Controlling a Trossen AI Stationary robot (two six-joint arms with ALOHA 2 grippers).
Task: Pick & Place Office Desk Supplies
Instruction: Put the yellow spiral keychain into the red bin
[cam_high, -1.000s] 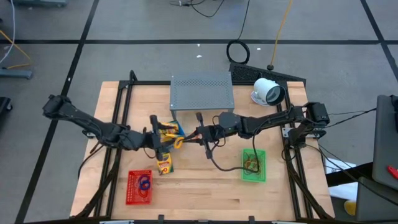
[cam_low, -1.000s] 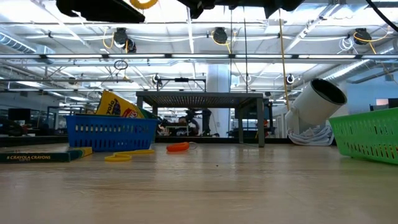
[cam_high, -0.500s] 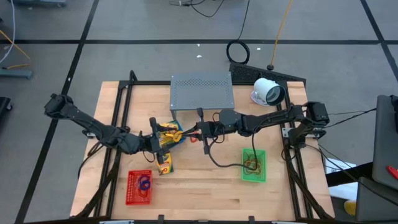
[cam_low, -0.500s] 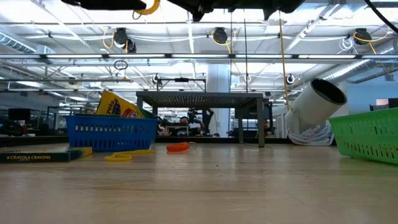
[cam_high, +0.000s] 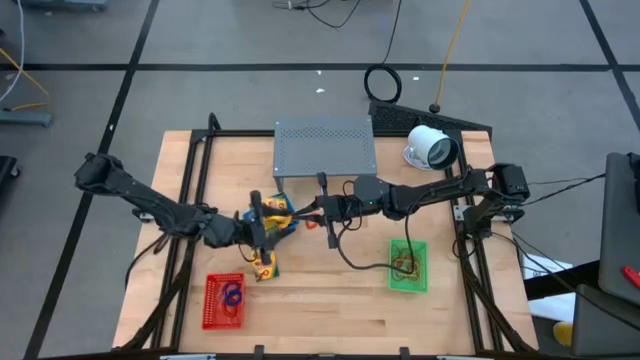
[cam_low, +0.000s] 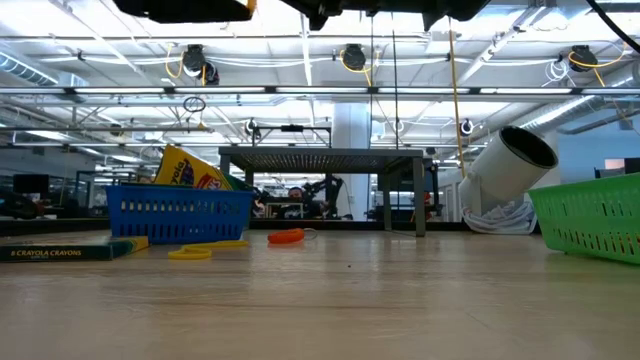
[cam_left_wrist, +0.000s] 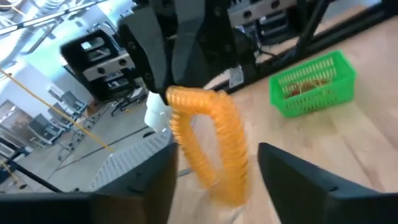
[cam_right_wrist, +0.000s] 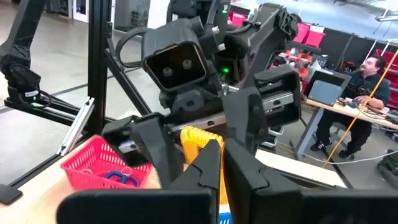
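Meeting above the blue basket (cam_high: 277, 212), the left gripper (cam_left_wrist: 214, 180) and right gripper (cam_right_wrist: 219, 165) share an orange band (cam_left_wrist: 208, 146), seemingly a handover: the right stays clenched on it; the left's fingers straddle the loop, grip uncertain. Three baskets show: blue, red (cam_high: 224, 301), green (cam_high: 408, 266).

Matt pale wood table (cam_high: 330, 300); perforated grey metal stand (cam_high: 325, 145); meshed plastic baskets (cam_high: 408, 266); ribbed rubber band (cam_left_wrist: 208, 146) between my fingers.
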